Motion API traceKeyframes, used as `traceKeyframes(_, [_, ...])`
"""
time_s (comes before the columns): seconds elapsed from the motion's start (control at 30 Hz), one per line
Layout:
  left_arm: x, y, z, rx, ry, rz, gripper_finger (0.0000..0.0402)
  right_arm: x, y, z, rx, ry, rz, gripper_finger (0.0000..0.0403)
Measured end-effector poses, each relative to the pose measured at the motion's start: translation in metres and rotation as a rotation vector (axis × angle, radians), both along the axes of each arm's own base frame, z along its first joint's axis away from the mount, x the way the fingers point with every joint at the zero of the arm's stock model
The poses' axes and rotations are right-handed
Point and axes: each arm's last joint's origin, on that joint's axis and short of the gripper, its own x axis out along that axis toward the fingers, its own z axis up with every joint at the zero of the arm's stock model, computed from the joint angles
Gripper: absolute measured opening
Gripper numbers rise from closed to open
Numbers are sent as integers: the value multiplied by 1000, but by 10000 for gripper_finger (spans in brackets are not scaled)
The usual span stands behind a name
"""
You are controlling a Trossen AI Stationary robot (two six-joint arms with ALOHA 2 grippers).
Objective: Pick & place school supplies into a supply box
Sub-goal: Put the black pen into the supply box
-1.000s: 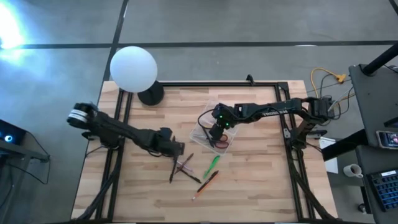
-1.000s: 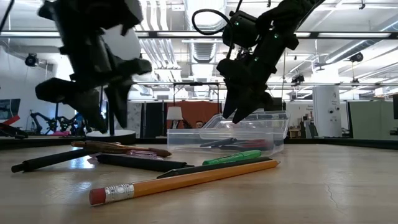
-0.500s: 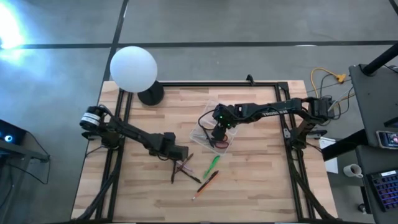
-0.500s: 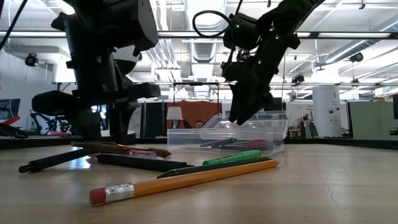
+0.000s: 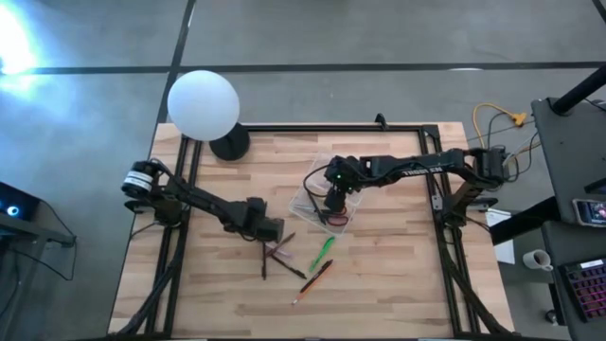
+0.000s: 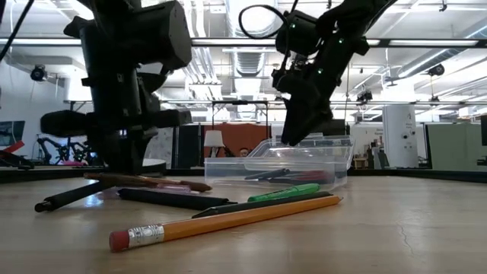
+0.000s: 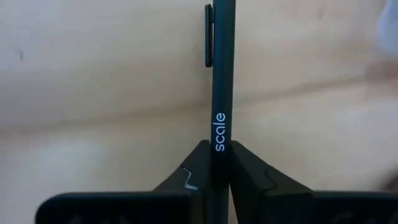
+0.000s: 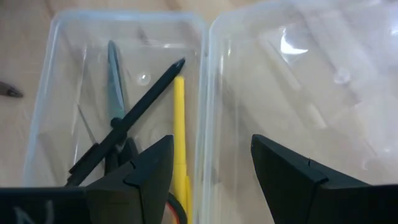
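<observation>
My left gripper stands low over the loose supplies left of the clear supply box and is shut on a dark pen printed "scale". A green marker, an orange pencil and another dark pen lie flat on the wood nearby. My right gripper hangs open above the box, touching nothing. Inside the box lie a yellow stick, a dark pen and red-handled scissors. My left gripper pinches the pen's barrel between its two fingers, beside the printed word and some way from the clip. The fingers come from above, one on each side of the barrel. The pen's free end is down at the table, and the held part sits a little higher.
A white globe lamp stands at the table's far left corner. A black frame runs around the wooden top. The box's open lid lies beside its tray. Bare wood shows along the near edge and on the right.
My left gripper has come down onto the loose supplies and shut on the dark pen. The pen has swung a little on the table, its free end staying low. My right gripper has stayed open over the box.
</observation>
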Motion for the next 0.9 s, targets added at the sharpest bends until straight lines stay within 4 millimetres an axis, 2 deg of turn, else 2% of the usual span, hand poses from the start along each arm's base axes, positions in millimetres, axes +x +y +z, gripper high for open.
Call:
traceKeyframes(0.1, [6,1,18,70,-56,-55,19,-4,-1,10,-44,-21,-20,205])
traceKeyframes(0.17, [9,2,32,147,-63,-155,19,-8,-2,20,-92,-38,-43,205])
traceKeyframes(0.37, [34,0,84,382,-33,-746,19,-26,-6,53,-189,-102,-54,205])
traceKeyframes(0.43, [42,2,95,436,9,-946,19,-33,-9,63,-199,-125,-70,204])
traceKeyframes(0.5, [48,9,100,471,52,-1089,19,-41,-12,72,-228,-144,-114,202])
traceKeyframes(0.6, [57,30,103,503,84,-1171,23,-55,-15,87,-304,-166,-210,198])
traceKeyframes(0.77, [71,62,98,519,12,-1216,22,-77,-13,111,-348,-231,-280,196])
traceKeyframes(0.9, [83,76,89,475,-43,-1220,21,-91,-9,121,-345,-258,-292,196])
